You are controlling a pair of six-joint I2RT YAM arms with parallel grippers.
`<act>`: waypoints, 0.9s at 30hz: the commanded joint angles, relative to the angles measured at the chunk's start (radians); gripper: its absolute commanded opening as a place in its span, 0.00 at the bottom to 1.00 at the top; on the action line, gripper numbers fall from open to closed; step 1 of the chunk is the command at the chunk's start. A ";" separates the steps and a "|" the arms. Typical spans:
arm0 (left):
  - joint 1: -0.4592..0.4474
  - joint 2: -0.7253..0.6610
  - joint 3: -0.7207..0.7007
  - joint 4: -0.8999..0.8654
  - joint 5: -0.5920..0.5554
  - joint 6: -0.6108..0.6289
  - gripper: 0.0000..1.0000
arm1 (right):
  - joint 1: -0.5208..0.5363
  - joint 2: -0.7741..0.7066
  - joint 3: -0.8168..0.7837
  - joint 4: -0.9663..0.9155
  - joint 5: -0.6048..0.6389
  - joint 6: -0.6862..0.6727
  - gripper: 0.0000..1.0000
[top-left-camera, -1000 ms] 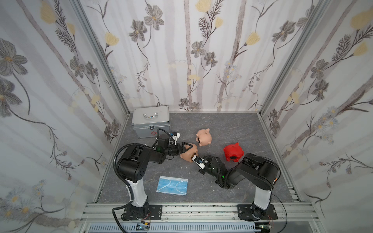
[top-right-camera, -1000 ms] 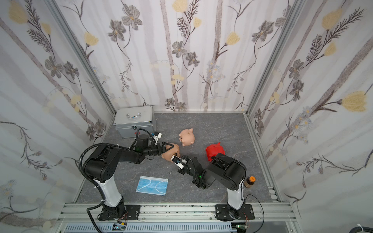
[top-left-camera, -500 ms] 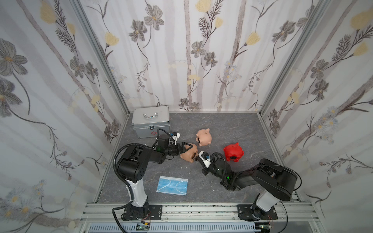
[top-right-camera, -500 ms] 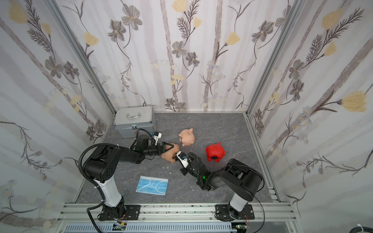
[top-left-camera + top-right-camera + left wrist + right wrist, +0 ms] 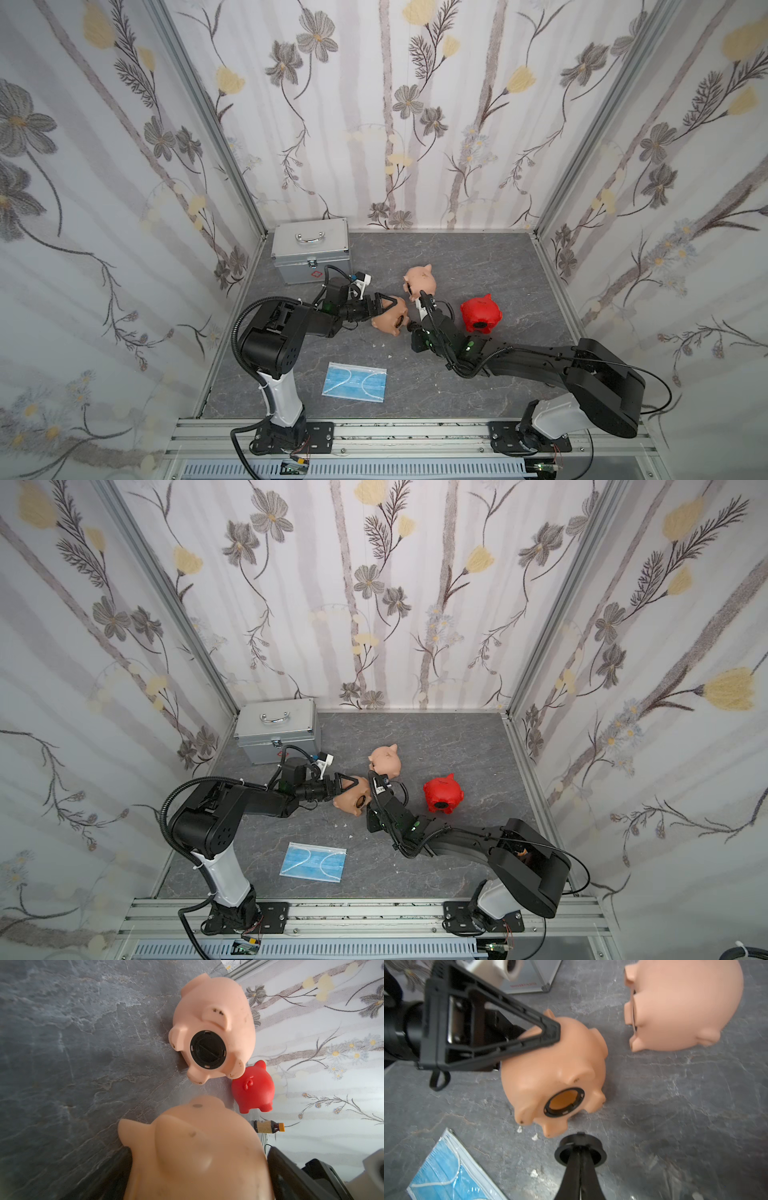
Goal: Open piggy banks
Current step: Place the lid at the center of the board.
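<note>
Left gripper (image 5: 387,308) reaches low over the grey floor (image 5: 478,257), jaws spread wide and clasped around the near pink pig (image 5: 388,323). In the right wrist view one finger (image 5: 550,1031) lies across its back; the other is mostly hidden behind the body. This pig sits near the middle of the floor in both top views, tipped on its side, belly turned toward my right arm. Its belly hole (image 5: 564,1102) is open: black ring around it, peach inside showing. Right gripper (image 5: 580,1157) is closed, tips pinching the loose black plug (image 5: 563,1154), just beside the pig's feet and apart from the hole. Far pink pig (image 5: 419,280) lies on its side just above and right of the held one in a top view, not touching it; the left wrist view shows its seated plug (image 5: 207,1049) in place. Red pig (image 5: 482,309) sits right of both, near my right wrist, its belly plug (image 5: 480,324) facing the camera. Blue face mask (image 5: 354,381) lies flat, lower centre of the floor. Silver case (image 5: 309,249) stands in the upper-left corner of the floor, by the wall.
</note>
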 commanded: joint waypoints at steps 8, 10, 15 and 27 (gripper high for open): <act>-0.011 -0.003 -0.010 -0.187 -0.046 0.016 1.00 | -0.001 -0.118 0.044 -0.309 -0.055 0.095 0.00; -0.013 -0.004 -0.008 -0.190 -0.047 0.016 1.00 | -0.012 -0.122 0.056 -0.351 -0.105 0.106 0.00; -0.013 -0.012 -0.009 -0.199 -0.052 0.021 1.00 | -0.084 -0.139 0.046 -0.414 -0.266 0.130 0.00; -0.014 -0.019 -0.011 -0.206 -0.056 0.024 1.00 | -0.179 -0.177 -0.014 -0.581 -0.321 0.120 0.00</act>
